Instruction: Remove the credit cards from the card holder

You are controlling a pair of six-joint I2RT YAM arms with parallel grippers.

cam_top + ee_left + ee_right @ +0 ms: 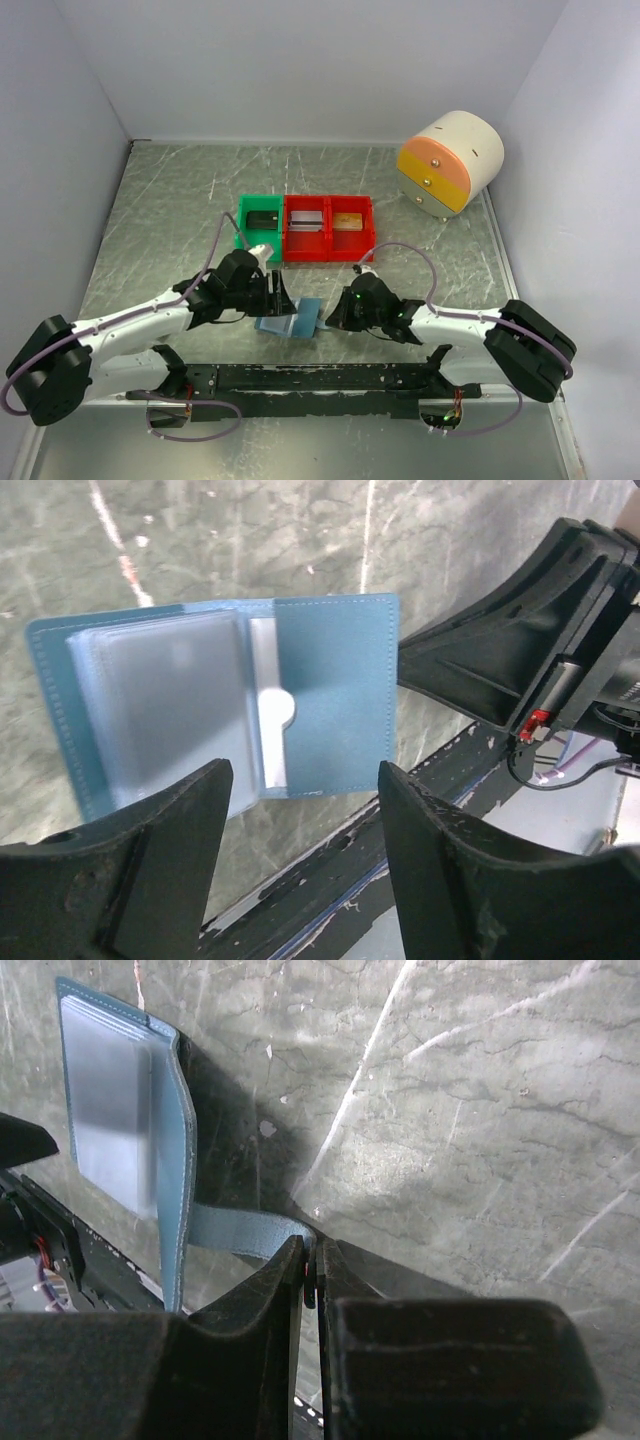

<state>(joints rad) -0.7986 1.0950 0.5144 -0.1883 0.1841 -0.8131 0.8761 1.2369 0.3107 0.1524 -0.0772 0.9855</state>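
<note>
The slate-blue card holder [293, 322] lies open near the table's front edge, between my two grippers. In the left wrist view its light-blue inside [335, 670] faces me. A pale, blurred stack of plastic sleeves [165, 700] fills the left side, and a white card edge [268, 715] shows at a round notch. My left gripper [305, 770] hovers open above the holder, with nothing between its fingers. My right gripper [311, 1250] is shut on the holder's blue strap tab [235, 1230], and the holder [182, 1140] lies open to its left, one flap tilted up.
A green bin [243, 222] and a red double bin [328, 256] stand in a row behind the holder, each with a flat card-like piece inside. A rounded cream, orange and yellow drawer unit [450, 162] sits at the back right. A black rail [320, 378] runs along the near edge.
</note>
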